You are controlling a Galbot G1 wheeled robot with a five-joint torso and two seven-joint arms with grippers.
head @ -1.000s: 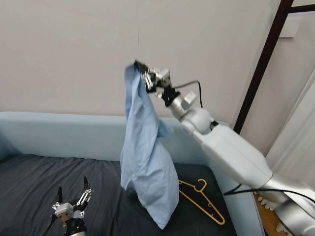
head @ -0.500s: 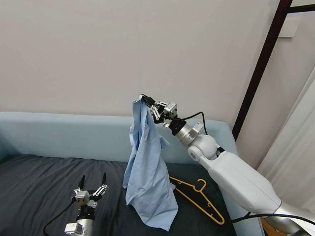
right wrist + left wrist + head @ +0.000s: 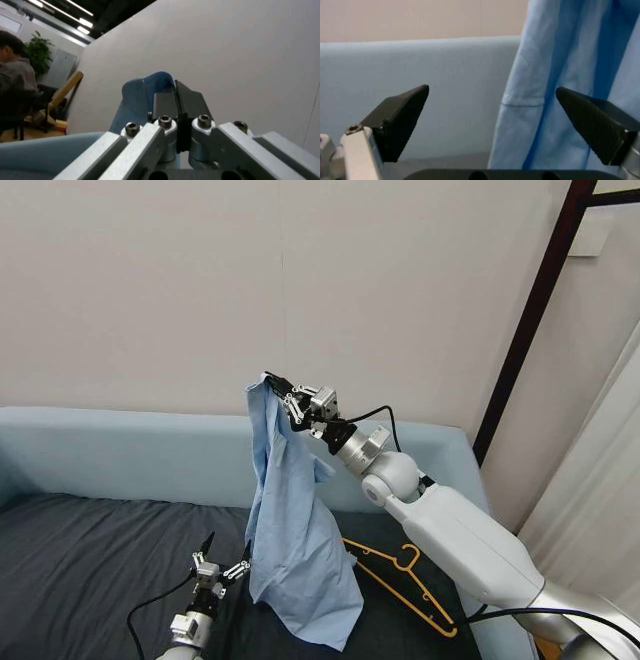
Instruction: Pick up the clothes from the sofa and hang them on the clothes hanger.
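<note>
Clearance around the left gripper [image 3: 224, 556]?
— Open dark sofa cushion [image 3: 80, 570] on its outer side. On its inner side the blue shirt [image 3: 295, 540] hangs just beside it. Its fingers [image 3: 402, 120] are spread wide with nothing between them; whether the nearer tip brushes the cloth, I cannot tell
— And past the shirt?
— An orange hanger [image 3: 405, 585] lies flat on the cushion, well below the right gripper [image 3: 278, 388], one end hidden behind the shirt's hem
— The right gripper itself?
— Raised above the sofa's pale blue backrest [image 3: 100, 450], jaws pinched tight on the top of the shirt, which hangs straight down from it to cushion level
— What's behind it?
— Bare wall [image 3: 150, 280] close behind, and a dark pole [image 3: 530, 310] slanting up on its outer side, well apart
</note>
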